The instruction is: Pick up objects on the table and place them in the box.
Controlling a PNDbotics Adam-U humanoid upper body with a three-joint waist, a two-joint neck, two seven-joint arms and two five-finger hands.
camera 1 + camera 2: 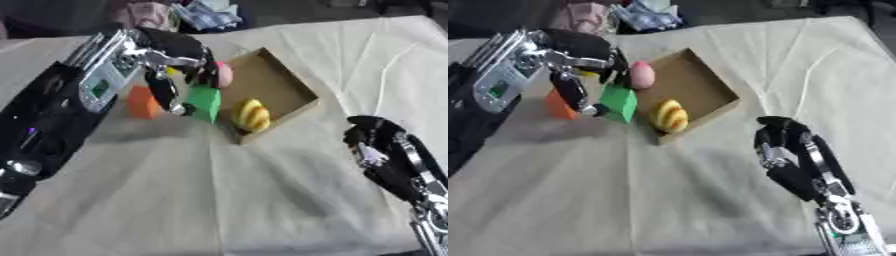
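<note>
A shallow cardboard box (282, 122) lies askew at the upper middle of the cloth-covered table. Inside it are a yellow ridged item (252, 115) at the near corner and a pink rounded item (225, 74) by the left wall. My left hand (179, 55) reaches in from the upper left. Its thumb and fingers are curled round a green block (206, 102) held at the box's left edge. An orange block (143, 102) stands on the cloth just left of the green one, partly behind the thumb. My right hand (785, 145) hovers at the lower right, fingers up and relaxed, holding nothing.
Bundled cloth and other items (206, 15) lie past the table's far edge. The beige tablecloth (219, 190) is creased, with bare stretches in front of the box and to its right.
</note>
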